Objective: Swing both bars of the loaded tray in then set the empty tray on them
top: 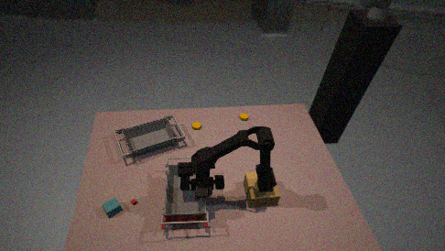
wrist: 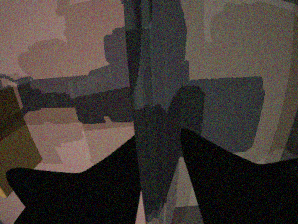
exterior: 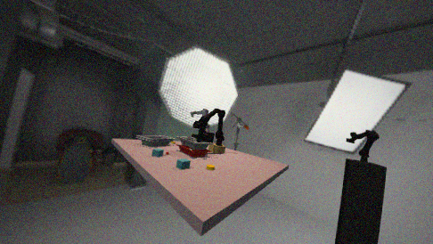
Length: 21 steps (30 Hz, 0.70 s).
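Observation:
The red tray (top: 183,219) (exterior: 194,152) stands on the table, mostly hidden under a grey empty tray (top: 172,197) (exterior: 194,144) (wrist: 152,172). The grey tray sits above it and looks about level in the exterior view. At the near end in the top view a pale wire bar (top: 185,223) runs across the red tray. The far bar under the grey tray and the load are hidden. My gripper (top: 204,194) (exterior: 205,137) (wrist: 162,135) is at the grey tray's long side nearest the arm base. Its fingers stand open on both sides of that wall, with a gap beside the right finger.
Another grey tray (top: 148,138) (exterior: 153,141) with wire bars stands at the back left. A teal block (top: 112,207) and a small red block (top: 134,201) lie left of the stacked trays. Yellow discs (top: 196,125) (top: 244,116) lie at the back. A yellow box (top: 270,198) is by the arm base.

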Each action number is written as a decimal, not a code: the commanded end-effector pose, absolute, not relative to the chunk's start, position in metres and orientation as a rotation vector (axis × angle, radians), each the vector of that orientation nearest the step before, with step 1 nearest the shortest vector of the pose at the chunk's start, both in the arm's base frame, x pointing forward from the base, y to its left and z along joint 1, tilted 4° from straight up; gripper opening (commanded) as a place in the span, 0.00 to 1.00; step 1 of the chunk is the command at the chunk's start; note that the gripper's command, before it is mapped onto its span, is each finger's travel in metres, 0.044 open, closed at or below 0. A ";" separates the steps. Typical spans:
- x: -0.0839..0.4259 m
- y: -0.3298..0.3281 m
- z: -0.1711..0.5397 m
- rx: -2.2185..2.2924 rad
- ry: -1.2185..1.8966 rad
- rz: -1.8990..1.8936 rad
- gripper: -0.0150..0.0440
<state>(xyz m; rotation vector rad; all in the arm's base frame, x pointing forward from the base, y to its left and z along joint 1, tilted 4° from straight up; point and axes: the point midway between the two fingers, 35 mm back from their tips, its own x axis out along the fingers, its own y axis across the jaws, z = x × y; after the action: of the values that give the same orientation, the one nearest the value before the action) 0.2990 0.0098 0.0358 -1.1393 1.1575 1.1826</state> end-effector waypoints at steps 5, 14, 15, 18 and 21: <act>0.298 0.011 0.036 -1.135 1.157 1.185 0.65; 0.298 0.011 0.036 -1.135 1.157 1.185 0.88; 0.298 0.011 0.036 -1.135 1.157 1.185 0.90; 0.298 0.011 0.036 -1.135 1.157 1.185 0.98; 0.299 0.010 0.036 -1.139 1.158 1.184 1.00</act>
<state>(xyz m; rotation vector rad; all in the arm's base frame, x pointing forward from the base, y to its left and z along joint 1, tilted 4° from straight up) 0.2987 0.0100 0.0356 -1.1394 1.1580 1.1838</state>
